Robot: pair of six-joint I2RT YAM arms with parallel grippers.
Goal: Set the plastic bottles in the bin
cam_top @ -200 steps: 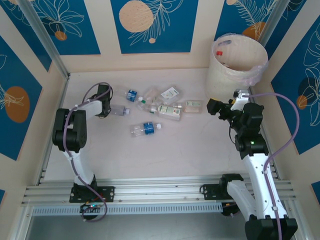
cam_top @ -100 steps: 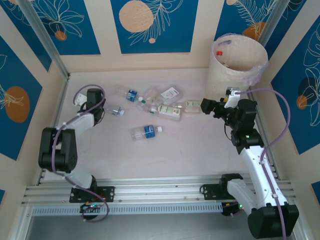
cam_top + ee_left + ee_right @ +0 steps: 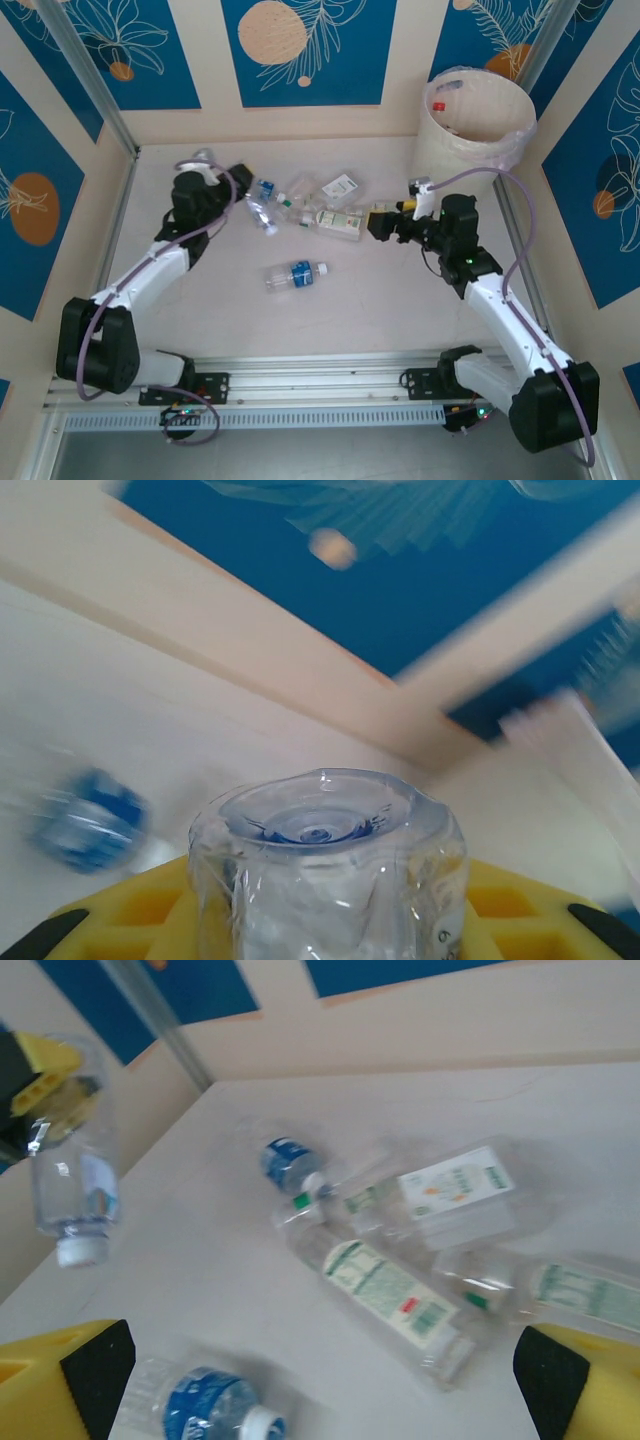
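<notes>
My left hand [image 3: 243,199] is clamped on a clear bottle [image 3: 325,870]. From my left wrist I look straight at its dimpled base, wedged between my yellow fingers [image 3: 515,910]. From my right wrist that same bottle hangs cap-down at about 10 o'clock and appears lifted clear of the tabletop [image 3: 380,310].

My right hand [image 3: 377,222] has its fingers spread wide apart with nothing between them. It points toward 9 o'clock, at the cluster of bottles [image 3: 322,205] lying on their sides in the far middle of the tabletop. Closest to it is a green-labelled bottle [image 3: 385,1295], with a white-labelled bottle [image 3: 455,1185] just beyond it at 12 o'clock. A small blue-labelled bottle [image 3: 288,1160] lies at the cluster's 9 o'clock end. One blue-labelled bottle [image 3: 295,275] lies by itself at 6 o'clock from the cluster, well apart from it.

The bin [image 3: 460,150] stands upright in the far right corner, at about 1 o'clock from my right hand. Its thin bag is folded over the rim, and a red cap [image 3: 438,105] shows inside.
</notes>
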